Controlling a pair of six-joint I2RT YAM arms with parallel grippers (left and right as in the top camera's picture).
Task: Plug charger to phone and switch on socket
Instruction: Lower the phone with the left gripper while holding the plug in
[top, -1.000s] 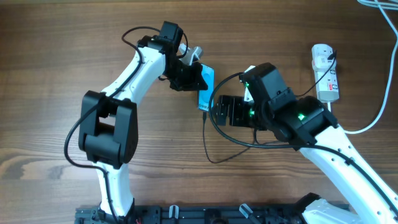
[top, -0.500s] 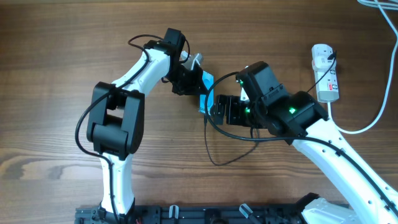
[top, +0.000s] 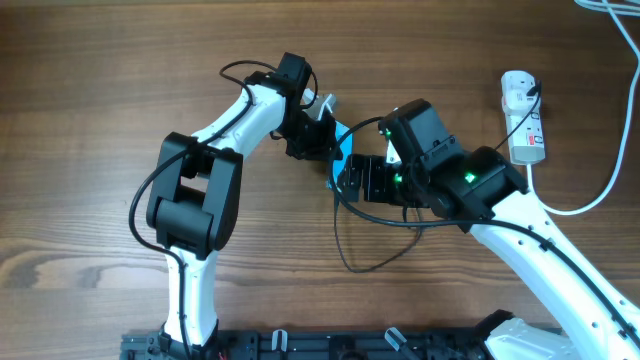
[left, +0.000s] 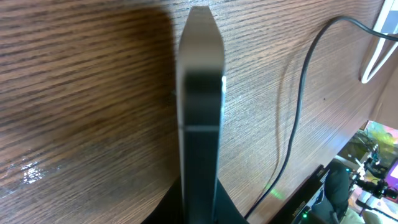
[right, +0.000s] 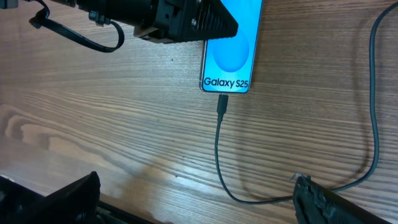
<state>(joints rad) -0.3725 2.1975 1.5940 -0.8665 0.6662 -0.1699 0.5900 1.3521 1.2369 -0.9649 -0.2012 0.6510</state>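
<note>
The phone (right: 230, 43), cyan screen with dark text, lies on the table with its lower edge towards my right wrist camera. It shows in the overhead view (top: 341, 152) and edge-on in the left wrist view (left: 200, 112). My left gripper (top: 318, 138) is shut on the phone's upper part (left: 199, 208). The charger's black connector tip (right: 222, 104) sits against the phone's lower edge. Its thin cable (right: 219, 162) loops across the wood (top: 345, 245). My right gripper (right: 193, 205) is open and empty, just short of the connector (top: 352, 180). The white socket (top: 525, 130) lies at the far right.
A thick white cable (top: 610, 190) runs along the table's right edge past the socket. The left arm's black body (right: 161, 18) covers the phone's top left corner. My right arm's wrist lies between the phone and the socket.
My left gripper has moved to the right with the phone, which now lies closer to my right gripper. The right arm shifted slightly left and then stayed still.
</note>
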